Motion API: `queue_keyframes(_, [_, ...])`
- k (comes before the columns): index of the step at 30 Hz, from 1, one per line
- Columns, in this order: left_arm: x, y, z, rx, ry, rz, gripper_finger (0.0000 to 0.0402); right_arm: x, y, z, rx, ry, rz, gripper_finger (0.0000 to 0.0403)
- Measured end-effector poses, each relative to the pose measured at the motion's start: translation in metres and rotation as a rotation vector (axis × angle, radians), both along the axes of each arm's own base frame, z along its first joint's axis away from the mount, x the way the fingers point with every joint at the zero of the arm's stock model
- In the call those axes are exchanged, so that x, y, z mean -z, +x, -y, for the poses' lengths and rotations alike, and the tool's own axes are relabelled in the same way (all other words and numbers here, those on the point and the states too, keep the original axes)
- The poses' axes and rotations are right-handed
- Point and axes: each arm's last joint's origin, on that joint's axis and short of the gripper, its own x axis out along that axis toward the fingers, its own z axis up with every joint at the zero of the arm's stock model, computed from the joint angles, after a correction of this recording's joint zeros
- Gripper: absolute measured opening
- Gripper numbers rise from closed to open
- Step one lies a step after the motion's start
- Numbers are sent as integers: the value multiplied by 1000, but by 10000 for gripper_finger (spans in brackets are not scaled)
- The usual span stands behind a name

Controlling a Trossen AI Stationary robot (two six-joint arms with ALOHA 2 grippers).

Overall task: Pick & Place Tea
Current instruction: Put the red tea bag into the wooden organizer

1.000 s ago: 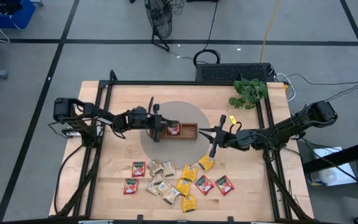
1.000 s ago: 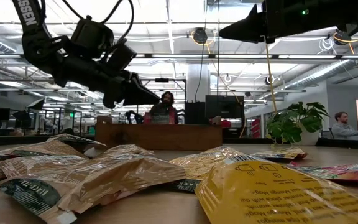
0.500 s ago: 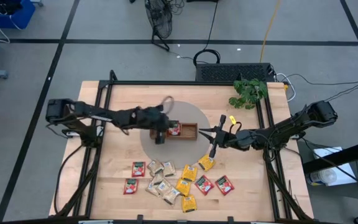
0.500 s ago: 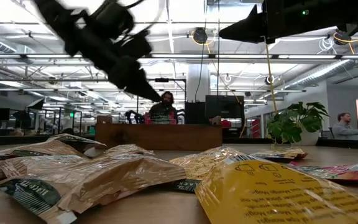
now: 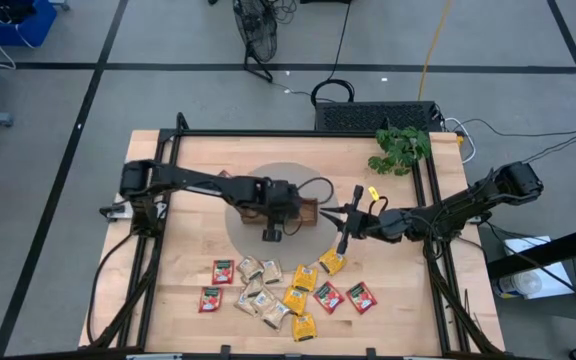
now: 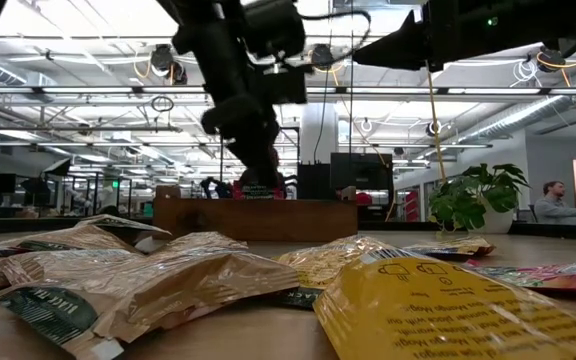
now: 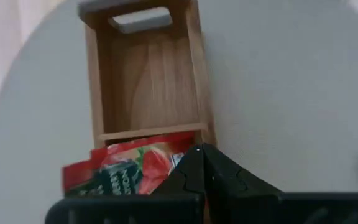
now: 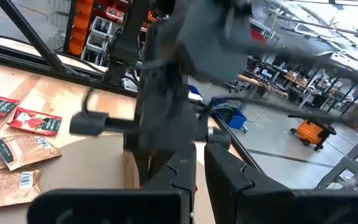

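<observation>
The left gripper (image 5: 280,212), fingers pressed together on nothing, hangs over the wooden tray (image 7: 146,87), where two red sachets lie in a compartment; from here it does best to lift clear and swing toward 6 o'clock. The remaining tea sachets (image 5: 286,287) lie scattered there, overlapping, so an outlying one suits. The right gripper (image 5: 345,216), also closed and empty, waits at 3 o'clock, a potted plant (image 5: 400,148) at 1 o'clock.
</observation>
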Motion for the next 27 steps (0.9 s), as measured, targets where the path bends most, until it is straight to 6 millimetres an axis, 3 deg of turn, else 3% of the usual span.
queue_keyframes(5, [13, 5, -5, 10, 8, -59, 2, 1, 0, 0, -2, -5, -15, 20])
queue_keyframes(15, [10, 0, -12, -8, 6, -79, 1, 2, 0, 0, -1, -8, -26, 18])
queue_keyframes(27, [33, 1, -15, -42, -21, -165, 1, 2, 0, 0, 0, -6, -19, 18])
